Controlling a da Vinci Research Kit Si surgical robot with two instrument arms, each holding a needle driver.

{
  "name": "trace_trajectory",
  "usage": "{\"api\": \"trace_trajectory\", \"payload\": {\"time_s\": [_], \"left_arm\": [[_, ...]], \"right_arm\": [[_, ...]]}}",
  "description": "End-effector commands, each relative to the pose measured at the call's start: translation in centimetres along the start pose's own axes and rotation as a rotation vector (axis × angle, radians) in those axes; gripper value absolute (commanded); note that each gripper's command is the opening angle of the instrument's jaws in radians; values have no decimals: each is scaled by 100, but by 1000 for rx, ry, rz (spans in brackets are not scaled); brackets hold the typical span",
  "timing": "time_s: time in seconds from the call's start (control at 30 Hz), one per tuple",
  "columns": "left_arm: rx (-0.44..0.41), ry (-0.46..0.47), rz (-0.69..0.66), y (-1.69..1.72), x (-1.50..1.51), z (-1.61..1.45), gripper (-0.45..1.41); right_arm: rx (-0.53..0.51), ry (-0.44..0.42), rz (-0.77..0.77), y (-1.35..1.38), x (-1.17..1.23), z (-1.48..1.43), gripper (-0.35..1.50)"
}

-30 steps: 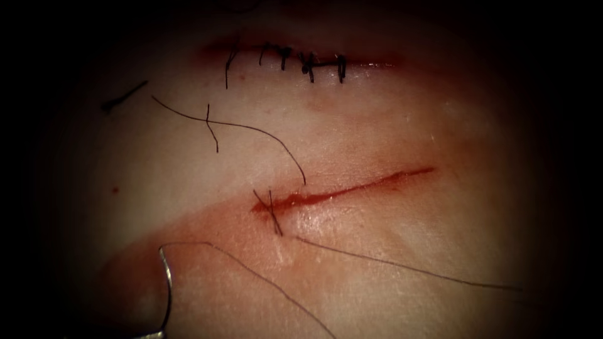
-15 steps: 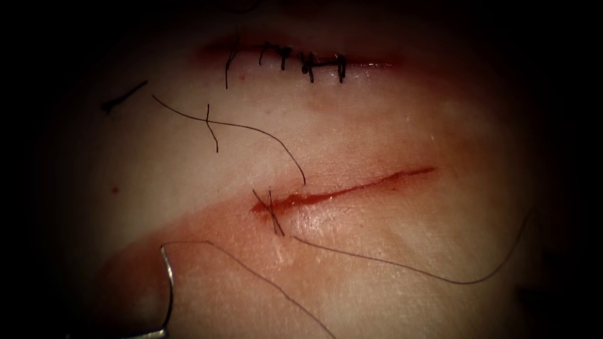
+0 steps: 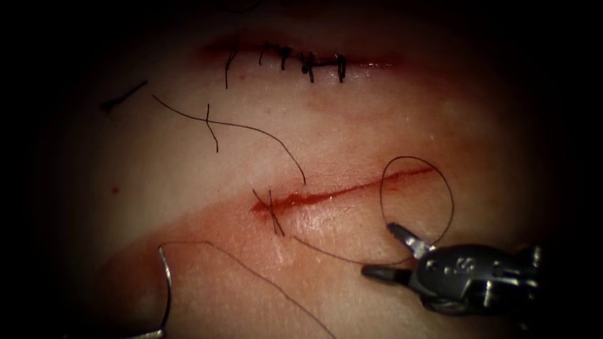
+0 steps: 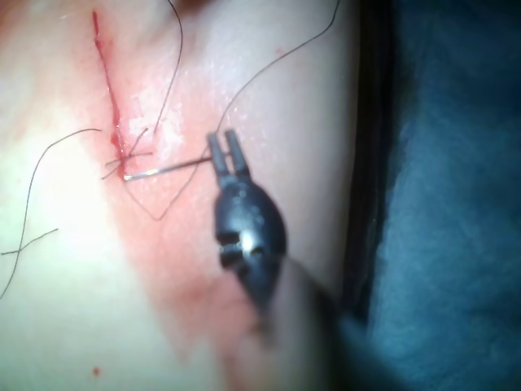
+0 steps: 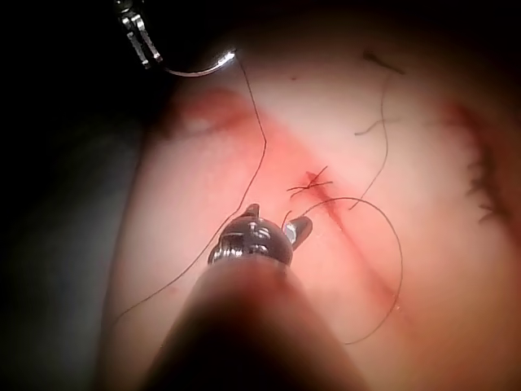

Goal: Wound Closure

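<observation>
From my console I find the right tool (image 3: 391, 251) low on the right of the endoscope view, just below the cut (image 3: 342, 190), its jaws spread and holding nothing. The thread (image 3: 352, 257) runs from the stitch (image 3: 271, 212) at the cut's left end toward those jaws and curls into a loop (image 3: 450, 201) above them, crossing the cut's right end; half a second ago that strand lay in a wide slack arc and the tool was absent. In my judgement the spread jaws sit by the strand to take it up. The left tool (image 4: 225, 147) has its jaws pinched on the needle (image 3: 167, 282), which lies clear of the tissue (image 3: 188, 169), low and left of the cut, parked away from the working thread.
</observation>
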Motion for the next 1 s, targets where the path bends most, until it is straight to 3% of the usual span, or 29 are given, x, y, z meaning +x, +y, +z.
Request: {"api": "trace_trajectory", "payload": {"time_s": [0.03,0.13,0.23,0.33,0.37,0.4,0.47,0.6,0.77,0.9,1.0], "left_arm": [[-3,2,-3,5,-7,7,-45],[-3,2,-3,4,-7,7,-45],[-2,1,-3,5,-7,8,-45],[-1,1,-2,6,-8,9,-45],[0,1,-2,6,-8,10,-45],[0,1,-2,6,-8,10,-45],[1,1,-2,6,-8,11,-45],[0,1,-1,6,-9,11,-45],[0,1,-1,5,-10,11,-45],[-1,1,-1,5,-10,10,-45],[0,1,-1,5,-10,10,-45]], "right_arm": [[13,-3,-6,2,-14,-4,136],[25,-70,-27,14,-39,-25,133],[-23,-246,-55,27,-71,-51,130],[-193,-393,-59,55,-92,-77,131],[-306,-444,-60,74,-102,-92,135],[-306,-444,-60,74,-102,-92,135],[-436,-519,-70,102,-115,-114,140],[-531,-539,-55,126,-116,-130,143],[-611,-493,-105,149,-92,-145,141],[-637,-458,-91,165,-66,-156,146],[-585,-385,-73,169,-48,-154,146]]}}
